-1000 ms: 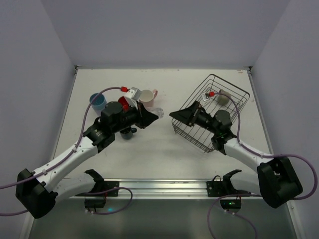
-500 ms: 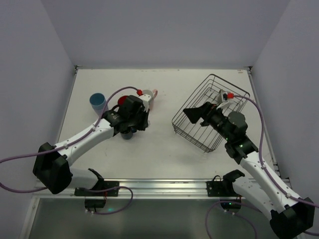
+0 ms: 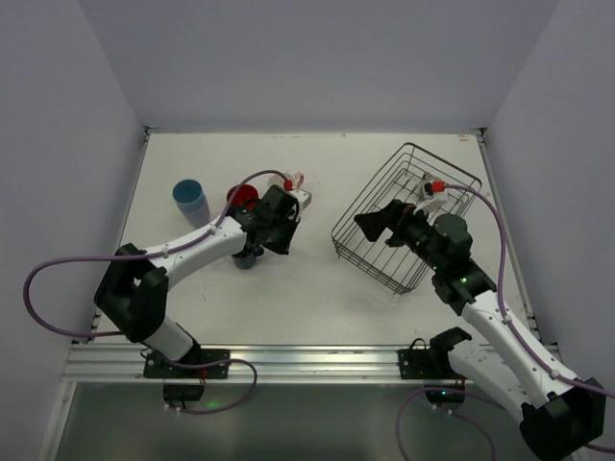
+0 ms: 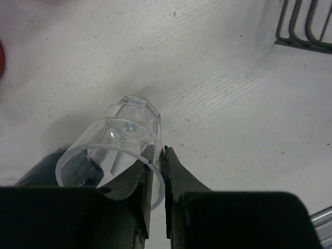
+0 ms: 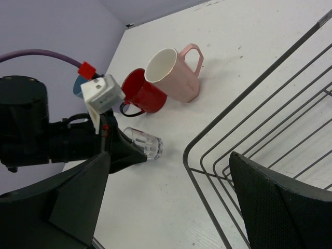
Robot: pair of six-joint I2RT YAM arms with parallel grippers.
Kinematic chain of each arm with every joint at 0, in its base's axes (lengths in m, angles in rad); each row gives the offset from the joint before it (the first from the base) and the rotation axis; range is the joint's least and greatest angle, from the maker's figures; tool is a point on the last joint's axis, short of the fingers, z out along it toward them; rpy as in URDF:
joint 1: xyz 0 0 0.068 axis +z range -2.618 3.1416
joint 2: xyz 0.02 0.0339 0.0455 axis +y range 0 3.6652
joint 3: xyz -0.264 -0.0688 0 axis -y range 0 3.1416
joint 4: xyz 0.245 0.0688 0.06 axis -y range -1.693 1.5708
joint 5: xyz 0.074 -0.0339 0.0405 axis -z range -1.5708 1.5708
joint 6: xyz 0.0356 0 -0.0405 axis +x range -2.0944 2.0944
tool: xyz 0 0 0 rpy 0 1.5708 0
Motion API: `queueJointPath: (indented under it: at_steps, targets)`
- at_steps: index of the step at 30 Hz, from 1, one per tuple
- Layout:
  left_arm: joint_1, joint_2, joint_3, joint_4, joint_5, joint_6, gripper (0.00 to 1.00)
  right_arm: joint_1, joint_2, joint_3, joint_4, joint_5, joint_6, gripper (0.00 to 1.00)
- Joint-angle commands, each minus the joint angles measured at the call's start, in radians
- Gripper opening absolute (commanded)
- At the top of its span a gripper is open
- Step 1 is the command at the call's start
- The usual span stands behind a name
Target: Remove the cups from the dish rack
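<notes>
My left gripper (image 4: 163,153) is shut on the rim of a clear glass cup (image 4: 129,137) and holds it on its side, low over the table. The gripper also shows in the top view (image 3: 284,230). In the right wrist view the glass (image 5: 146,143) points towards the black wire dish rack (image 5: 244,111). A pale pink mug (image 5: 174,75) and a red mug (image 5: 142,94) stand behind it. The light blue cup (image 3: 190,199) and the dark blue cup (image 3: 247,257) stand on the left. My right gripper (image 3: 377,223) is open and empty over the rack's (image 3: 423,158) left corner. The olive-grey mug is hidden.
Purple cables loop off both arms. The rack sits askew at the right, near the right wall. A rail (image 3: 307,360) runs along the near table edge. The rack's corner shows in the left wrist view (image 4: 306,28).
My left gripper has swung back left and lower with the clear glass, close to the other cups. My right arm has pulled back and its gripper has shifted slightly right over the rack.
</notes>
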Motion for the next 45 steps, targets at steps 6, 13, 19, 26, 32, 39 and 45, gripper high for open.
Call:
queueJointPath:
  at_steps: [6, 13, 19, 26, 32, 39, 45]
  targets:
    - [-0.015, 0.096, 0.069, -0.034, -0.109, 0.029, 0.00, 0.000, -0.039, -0.009, -0.005, 0.045, -0.040, 0.99]
    - [-0.026, 0.136, 0.077, -0.036, -0.130, 0.025, 0.20, 0.000, -0.053, -0.010, -0.024, 0.077, -0.055, 0.99]
    - [-0.032, 0.149, 0.075, -0.037, -0.155, 0.023, 0.29, 0.000, -0.063, -0.004, -0.050, 0.137, -0.077, 0.99]
    - [-0.032, 0.115, 0.078, -0.028, -0.158, 0.014, 0.36, -0.008, -0.057, 0.007, -0.094, 0.261, -0.112, 0.99]
    - [-0.044, -0.036, 0.080, 0.039, -0.081, 0.012, 0.64, -0.104, 0.048, 0.050, -0.188, 0.389, -0.133, 0.88]
    - [-0.043, -0.304, -0.009, 0.243, 0.141, 0.025, 0.77, -0.212, 0.206, 0.105, -0.202, 0.448, -0.135, 0.89]
    - [-0.043, -0.498, -0.069, 0.254, 0.157, 0.077, 0.81, -0.307, 0.413, 0.260, -0.200, 0.491, -0.153, 0.88]
